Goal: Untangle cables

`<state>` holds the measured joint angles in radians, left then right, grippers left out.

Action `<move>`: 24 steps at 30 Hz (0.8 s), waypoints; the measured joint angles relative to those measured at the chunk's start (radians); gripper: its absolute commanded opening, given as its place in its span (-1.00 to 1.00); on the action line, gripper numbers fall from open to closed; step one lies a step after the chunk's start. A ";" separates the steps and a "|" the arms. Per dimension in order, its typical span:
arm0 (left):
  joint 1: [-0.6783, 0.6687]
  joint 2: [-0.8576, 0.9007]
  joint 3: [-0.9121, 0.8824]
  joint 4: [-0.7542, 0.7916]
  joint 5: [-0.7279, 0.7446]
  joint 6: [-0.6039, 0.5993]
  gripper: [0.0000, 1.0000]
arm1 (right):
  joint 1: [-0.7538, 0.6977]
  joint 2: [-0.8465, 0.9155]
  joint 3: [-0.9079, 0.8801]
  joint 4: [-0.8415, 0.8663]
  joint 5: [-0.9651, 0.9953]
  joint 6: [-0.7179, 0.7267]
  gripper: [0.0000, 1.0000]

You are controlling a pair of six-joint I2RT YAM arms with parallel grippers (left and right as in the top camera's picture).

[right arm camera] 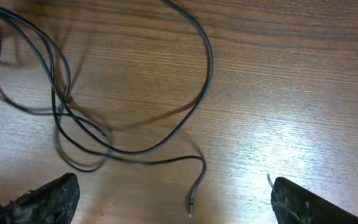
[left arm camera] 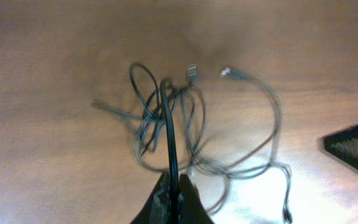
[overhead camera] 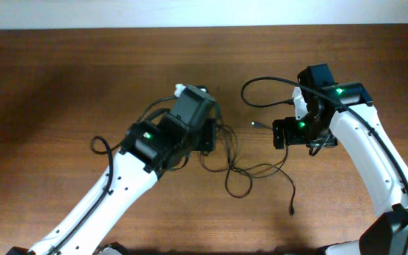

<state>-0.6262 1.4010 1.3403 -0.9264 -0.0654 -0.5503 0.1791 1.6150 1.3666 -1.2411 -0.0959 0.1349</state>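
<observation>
The cables (overhead camera: pixel 243 166) are thin black cords lying in a loose tangle on the wooden table between the two arms. One plug end (overhead camera: pixel 290 210) trails toward the front. My left gripper (overhead camera: pixel 208 136) sits at the tangle's left edge. In the left wrist view it (left arm camera: pixel 174 190) is shut on one black cord that runs up into the tangle (left arm camera: pixel 173 124), with small plugs (left arm camera: pixel 191 71) at the far side. My right gripper (overhead camera: pixel 283 133) is to the right of the tangle. In the right wrist view it (right arm camera: pixel 174 185) is open and empty above a loose plug end (right arm camera: pixel 192 205), with cable loops (right arm camera: pixel 73 118) beyond it.
The wooden table (overhead camera: pixel 62 85) extends to a pale wall edge at the back. A thicker black cable (overhead camera: pixel 261 83) loops off the right arm, and another (overhead camera: pixel 99 145) off the left arm.
</observation>
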 measured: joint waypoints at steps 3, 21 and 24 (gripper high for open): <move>0.040 0.027 0.000 -0.097 0.047 0.009 -1.00 | 0.000 0.000 0.000 0.000 0.000 0.000 0.97; 0.011 0.180 0.201 -0.269 -0.014 0.070 0.98 | 0.000 0.000 0.000 0.000 0.000 0.000 0.97; 0.011 0.180 0.201 -0.274 -0.021 0.075 0.98 | 0.000 0.000 0.000 0.000 0.000 0.000 0.97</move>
<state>-0.6147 1.5810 1.5410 -1.2007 -0.0868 -0.4751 0.1791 1.6150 1.3666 -1.2415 -0.0959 0.1345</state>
